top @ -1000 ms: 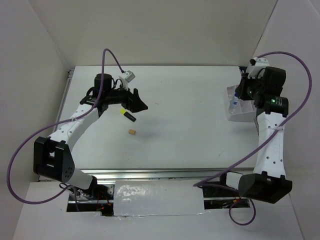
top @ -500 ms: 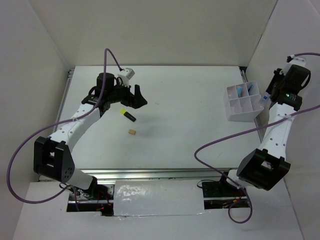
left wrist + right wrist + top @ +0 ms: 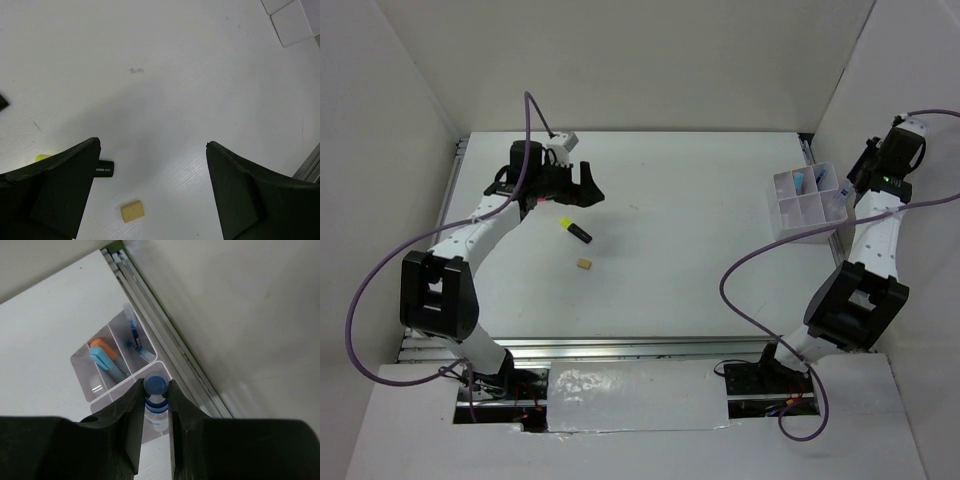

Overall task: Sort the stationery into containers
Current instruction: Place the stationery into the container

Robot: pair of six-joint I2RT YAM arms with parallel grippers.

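Observation:
My right gripper (image 3: 156, 391) is shut on a small clear bottle with a blue cap (image 3: 156, 385). It hangs over the right edge of the clear divided tray (image 3: 92, 385), close to the side wall. One compartment holds an orange and light-blue item (image 3: 104, 356), another holds thin blue pens (image 3: 135, 337). From above, the right gripper (image 3: 849, 189) sits by the tray (image 3: 790, 228). My left gripper (image 3: 583, 190) is open above the table, just behind the yellow highlighter (image 3: 575, 231) and the tan eraser (image 3: 584, 265). The left gripper (image 3: 152, 145) has the eraser (image 3: 132, 211) lying ahead of its fingers.
White walls close in the table on three sides. A metal rail (image 3: 165, 325) runs along the right edge beside the tray. Purple cables (image 3: 760, 260) loop off both arms. The highlighter's black end (image 3: 105, 168) shows beside my left finger (image 3: 60, 190).
The right arm has swung off the tray to its right edge by the wall, still gripping the bottle. The left gripper has drawn back and left, away from the highlighter.

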